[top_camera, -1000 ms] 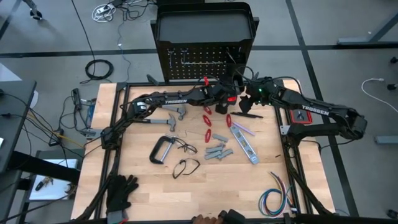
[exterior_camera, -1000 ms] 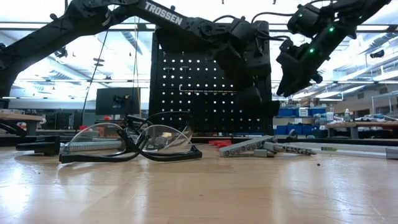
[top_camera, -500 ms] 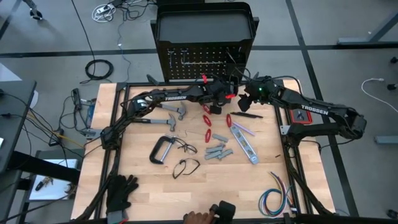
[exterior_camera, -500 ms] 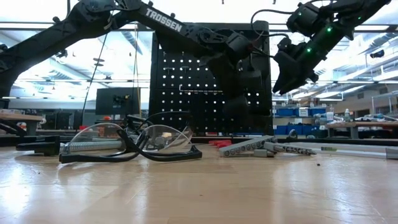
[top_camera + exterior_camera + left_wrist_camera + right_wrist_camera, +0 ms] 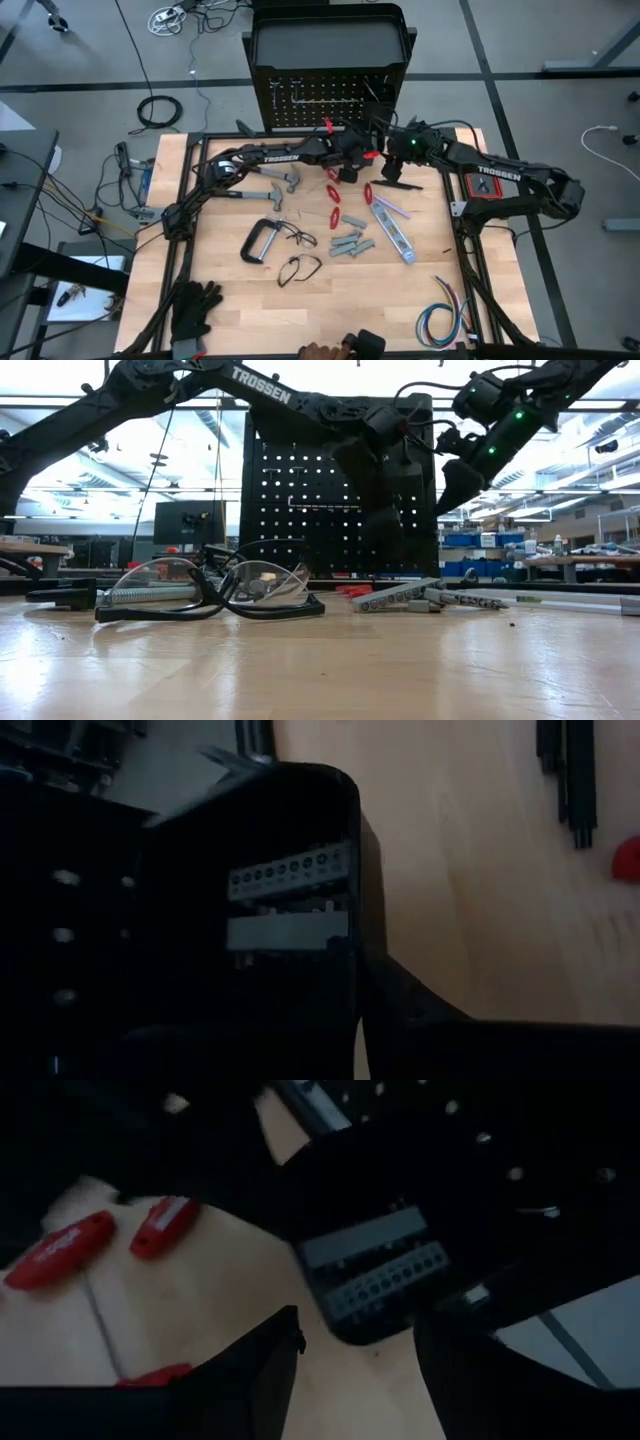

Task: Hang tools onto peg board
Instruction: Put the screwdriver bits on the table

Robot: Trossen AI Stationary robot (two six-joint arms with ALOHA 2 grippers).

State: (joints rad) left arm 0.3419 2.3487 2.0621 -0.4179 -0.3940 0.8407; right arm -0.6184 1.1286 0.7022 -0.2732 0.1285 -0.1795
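The black peg board [image 5: 330, 100] stands upright at the table's far edge. In front of its lower right part my left gripper [image 5: 352, 165] is shut on a small black bin [image 5: 290, 840] that has grey perforated pieces [image 5: 375, 1260] in it. My right gripper [image 5: 388, 160] hovers open just to the right of the bin, its fingers [image 5: 250, 1370] apart and touching nothing. On the table lie two hammers [image 5: 270, 180], a grey C-clamp [image 5: 258, 240], red-handled tools [image 5: 332, 195], a silver flat bar [image 5: 393, 232] and loose grey pieces [image 5: 350, 243]. My left gripper holds the small black bin [image 5: 385, 525], slanting down at it from the table's left. The bin hangs below the fingers, clear of the table, close in front of the peg board [image 5: 300, 490]. The bin itself hides which part the fingers have.
Safety glasses [image 5: 298, 268] lie near the table's middle, black gloves [image 5: 195, 305] at the near left corner, a coloured wire bundle [image 5: 440, 320] at the near right. A person's hand [image 5: 320, 352] shows at the near edge. Bare wood lies along the near side.
My right gripper has rolled about the line it points along and edged toward the bin, staying open. My left gripper has kept the bin in front of the peg board.
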